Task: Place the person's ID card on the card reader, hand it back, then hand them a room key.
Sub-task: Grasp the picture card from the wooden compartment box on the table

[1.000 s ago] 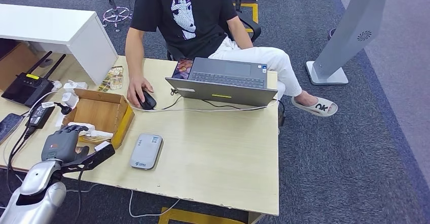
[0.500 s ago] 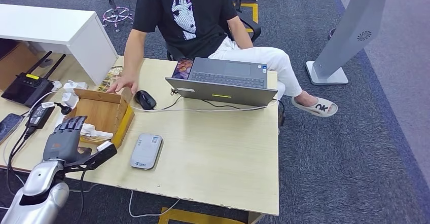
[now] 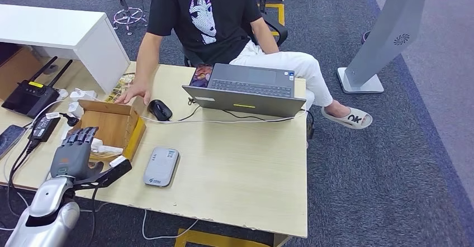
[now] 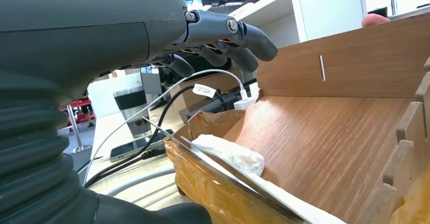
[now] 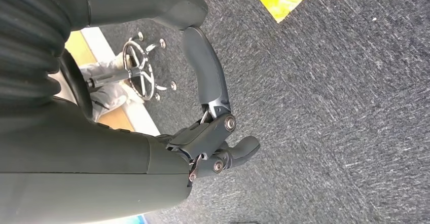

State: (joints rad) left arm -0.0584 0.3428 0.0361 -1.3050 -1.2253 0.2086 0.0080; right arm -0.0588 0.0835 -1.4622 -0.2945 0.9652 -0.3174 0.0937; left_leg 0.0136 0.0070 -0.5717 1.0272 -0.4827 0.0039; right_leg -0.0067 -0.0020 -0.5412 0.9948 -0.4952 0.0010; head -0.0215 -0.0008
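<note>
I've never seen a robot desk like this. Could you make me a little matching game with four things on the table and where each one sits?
Things:
1. card reader
2. mouse
3. left hand
4. laptop

Places:
A. open in front of the seated person
B. over the near edge of the cardboard box
C. flat on the table, near its front edge, beside the box
D. beside the person's hand, behind the box

Pairs: 1-C, 2-D, 3-B, 4-A
</note>
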